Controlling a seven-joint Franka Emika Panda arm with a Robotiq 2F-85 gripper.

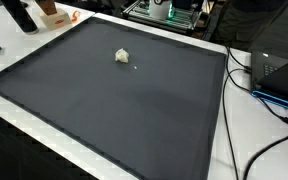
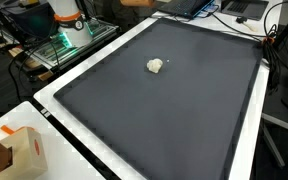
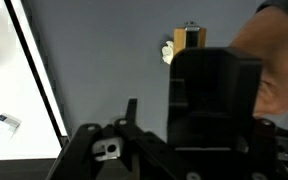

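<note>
A small white crumpled lump (image 1: 122, 56) lies on the far half of the dark matte mat (image 1: 104, 110), well apart from its edges in both exterior views. It is roundish and wrinkled, and no long axis or heading can be told. The gripper (image 3: 174, 120) is a blurred black bulk in the wrist view, and it is wide open

Both exterior views: set high up, looking down at a slant over the black mat (image 1: 134, 110) on the white tabletop (image 1: 226, 120). Placed at different sides, far enough back to take in nearly the whole mat. Shared by both: the mat and the small white lump (image 1: 122, 56) on it. Wrist view: high up, peering out past the jaws, across the mat to the same lump (image 3: 168, 52).
</note>
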